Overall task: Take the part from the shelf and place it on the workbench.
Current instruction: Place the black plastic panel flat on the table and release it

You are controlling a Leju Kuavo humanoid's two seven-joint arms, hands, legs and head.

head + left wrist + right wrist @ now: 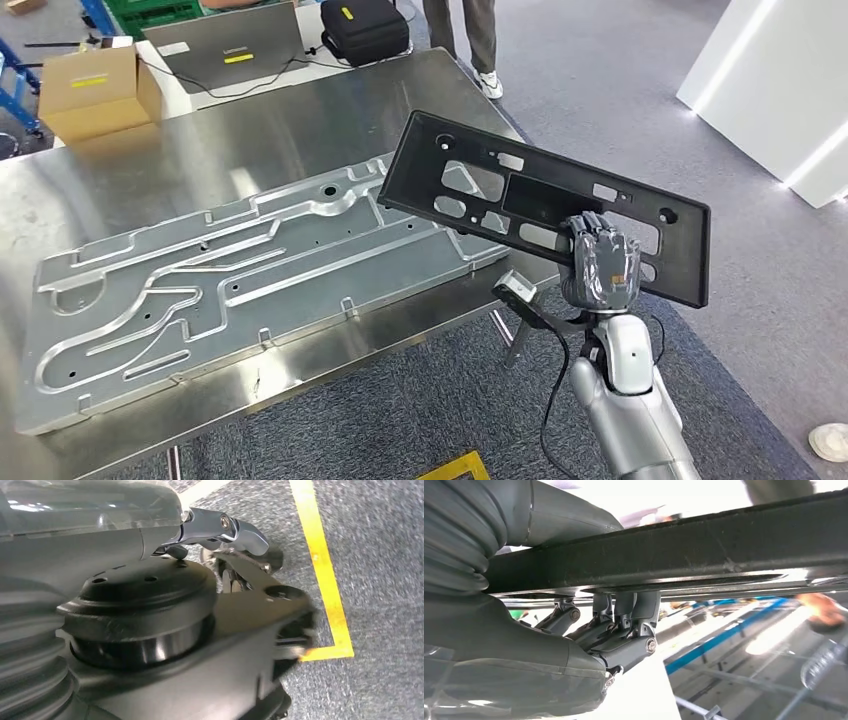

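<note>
Gripping the black part [545, 205] near its lower edge, the right hand [598, 265] holds it tilted above the workbench's [250, 130] near right corner. Its long axis runs from the hand leftward over the steel top. The right wrist view shows fingers [624, 615] curled under the part's edge [684, 555].

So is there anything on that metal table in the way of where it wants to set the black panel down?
Yes. A large grooved metal plate covers most of the workbench near the black panel held by the right hand. A cardboard box sits at the far corner.
</note>
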